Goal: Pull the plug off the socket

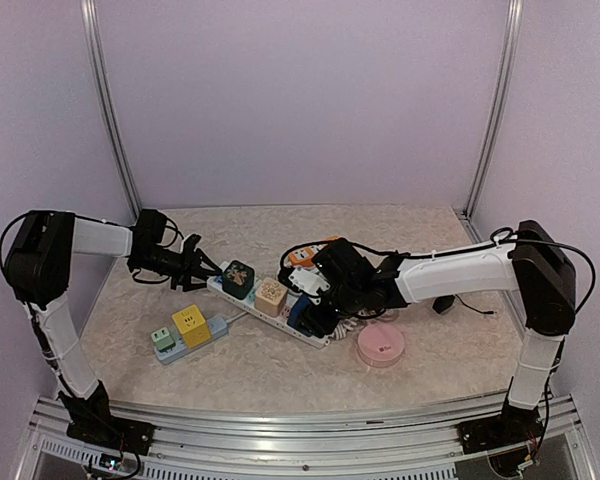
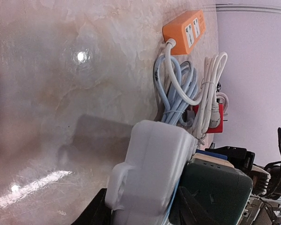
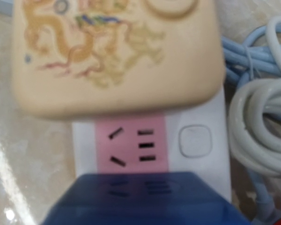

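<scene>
Evidently nothing was unplugged yet: green plug (image 1: 237,278), beige plug (image 1: 271,295) and blue plug (image 3: 140,201) sat in the strip (image 3: 196,140) in the middle of the desk (image 1: 280,375), left hand (image 1: 202,268) straddling its end, right hand (image 1: 312,305) over the blue plug, both grips impossible to judge.

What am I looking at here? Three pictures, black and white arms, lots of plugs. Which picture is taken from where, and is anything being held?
These are two robot arms, each ending in a two-finger gripper. The wide picture looks down from above; the other two come from a camera on each wrist. On the table lies a white power strip carrying a dark green plug, a beige plug and a blue plug. The left gripper sits at the green-plug end, the right gripper by the blue plug. Whether either grips anything is unclear. Nearby lie a smaller strip, an orange strip and a pink disc.
</scene>
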You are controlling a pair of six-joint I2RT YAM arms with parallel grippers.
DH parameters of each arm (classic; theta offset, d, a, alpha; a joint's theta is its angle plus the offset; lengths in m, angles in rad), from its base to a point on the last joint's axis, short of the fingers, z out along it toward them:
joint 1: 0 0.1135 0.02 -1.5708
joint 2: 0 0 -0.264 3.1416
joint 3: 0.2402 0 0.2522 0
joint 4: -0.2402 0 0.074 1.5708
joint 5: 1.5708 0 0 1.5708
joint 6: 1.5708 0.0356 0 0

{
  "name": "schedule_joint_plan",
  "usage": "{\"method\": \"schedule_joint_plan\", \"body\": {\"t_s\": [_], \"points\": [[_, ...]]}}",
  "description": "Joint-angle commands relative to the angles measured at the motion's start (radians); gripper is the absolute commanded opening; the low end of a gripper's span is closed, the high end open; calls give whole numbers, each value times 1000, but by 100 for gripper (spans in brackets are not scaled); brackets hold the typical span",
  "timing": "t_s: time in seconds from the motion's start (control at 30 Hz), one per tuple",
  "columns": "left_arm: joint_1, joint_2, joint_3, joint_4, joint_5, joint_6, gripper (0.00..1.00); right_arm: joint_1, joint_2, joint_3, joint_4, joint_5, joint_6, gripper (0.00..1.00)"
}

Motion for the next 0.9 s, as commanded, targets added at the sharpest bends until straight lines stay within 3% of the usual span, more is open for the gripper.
{"method": "schedule_joint_plan", "body": {"t_s": [0.0, 0.6, 0.87], "points": [[-9, 5, -3, 33, 70, -1, 43, -8, -60, 3, 122, -14, 28, 0], [-27, -128, 14, 14, 77, 115, 18, -29, -86, -52, 186, -101, 80, 0], [-64, -165, 27, -23, 27, 185, 16, -76, -115, -98, 253, -193, 121, 0]]}}
